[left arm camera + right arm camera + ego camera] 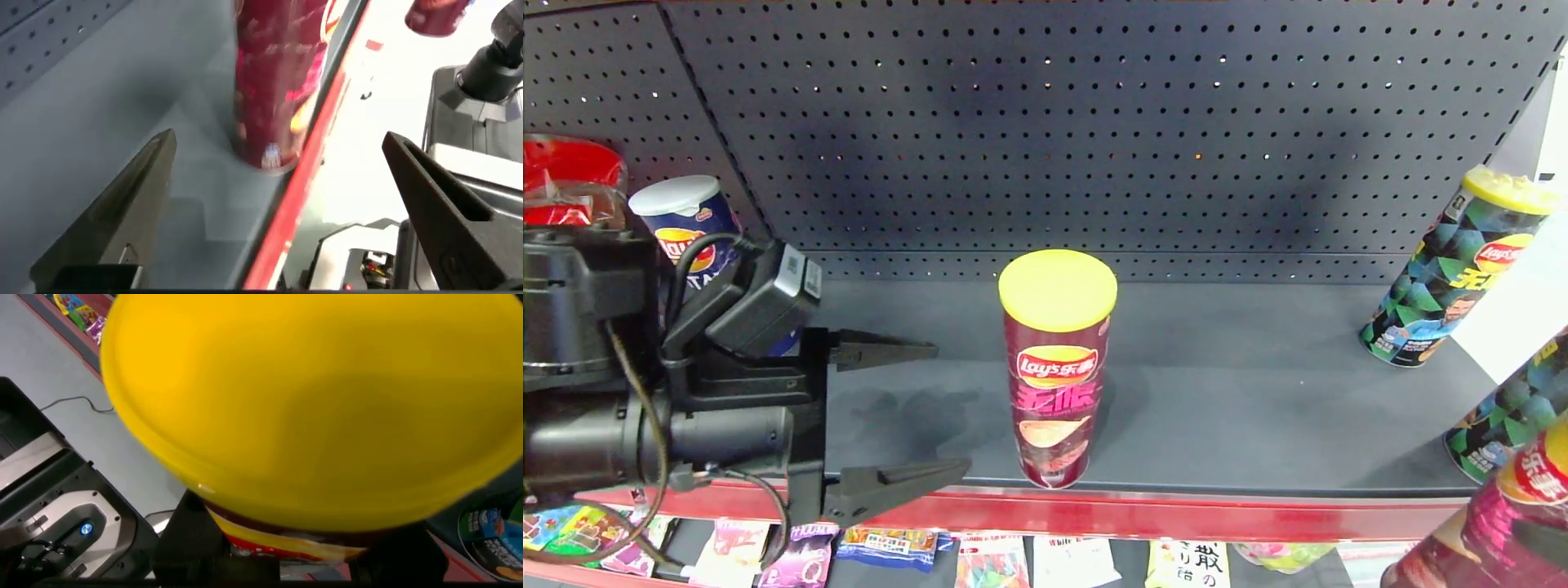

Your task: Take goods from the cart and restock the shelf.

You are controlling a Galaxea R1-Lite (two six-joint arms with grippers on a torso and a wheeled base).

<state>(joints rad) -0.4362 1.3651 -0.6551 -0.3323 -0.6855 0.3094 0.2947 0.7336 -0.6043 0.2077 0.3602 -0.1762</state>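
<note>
Grey shelf (1258, 408) | crimson chip can (1055, 367) upright at front edge | left claw (953, 407) spread wide, empty, just beside it | right claw (302, 559) clamped on second yellow-lidded can (310, 408), low before the shelf's right end

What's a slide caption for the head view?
Open left gripper beside an upright red chip can at the shelf front edge; a second red can at lower right.
</note>
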